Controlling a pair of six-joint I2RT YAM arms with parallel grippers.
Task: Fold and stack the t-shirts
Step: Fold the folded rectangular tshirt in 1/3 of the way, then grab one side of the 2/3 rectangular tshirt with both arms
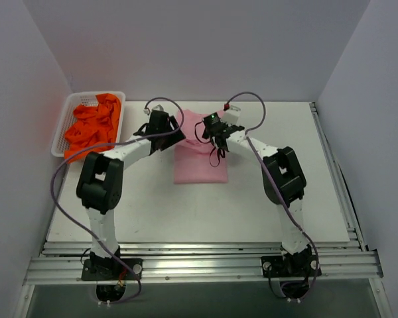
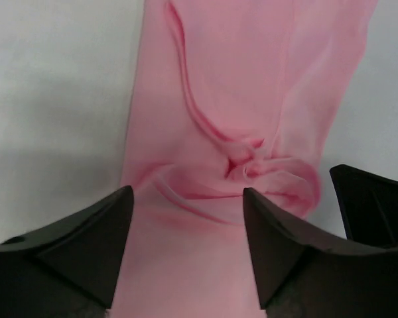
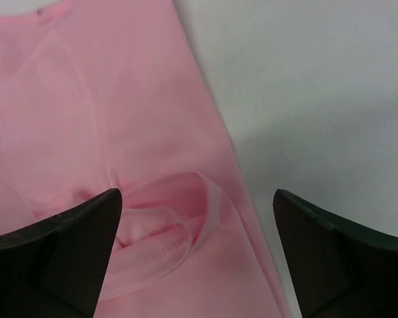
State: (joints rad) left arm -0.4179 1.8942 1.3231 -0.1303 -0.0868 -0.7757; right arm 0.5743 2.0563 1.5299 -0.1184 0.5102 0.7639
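Your left gripper (image 2: 187,199), fingers apart, your right gripper (image 3: 194,195), fingers apart too, both over the creased pink t-shirt (image 1: 200,169)

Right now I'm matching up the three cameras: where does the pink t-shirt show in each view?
Top external: the pink t-shirt lies flat near the picture's centre.
Left wrist: it fills the centre and right, from top to bottom.
Right wrist: it fills the left half.
Shared landmark: its raised crease, clear in both wrist views.

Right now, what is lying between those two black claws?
The pink t-shirt: its rumpled far end lies between the left gripper and right gripper, clearest in the top view.
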